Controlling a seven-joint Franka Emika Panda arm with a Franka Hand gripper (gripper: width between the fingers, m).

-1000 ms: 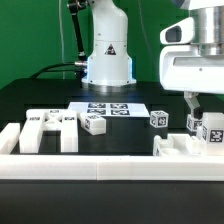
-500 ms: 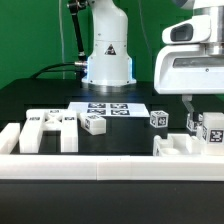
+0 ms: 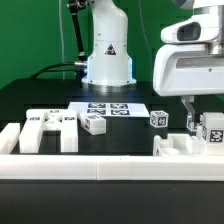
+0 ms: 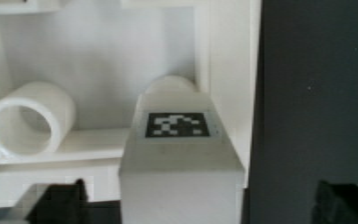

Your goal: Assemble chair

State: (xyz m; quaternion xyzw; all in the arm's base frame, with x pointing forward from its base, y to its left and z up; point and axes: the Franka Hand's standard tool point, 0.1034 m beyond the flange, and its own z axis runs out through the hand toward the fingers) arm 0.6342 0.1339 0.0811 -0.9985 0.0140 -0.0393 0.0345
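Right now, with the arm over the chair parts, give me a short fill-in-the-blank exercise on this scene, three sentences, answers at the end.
1. The gripper hangs at the exterior view's ___ side.
2. The marker board lies flat on a ___ table.
3. In the wrist view, the chair piece under the gripper shows ___ marker tag on its side face.

Missing words: right; black; one.
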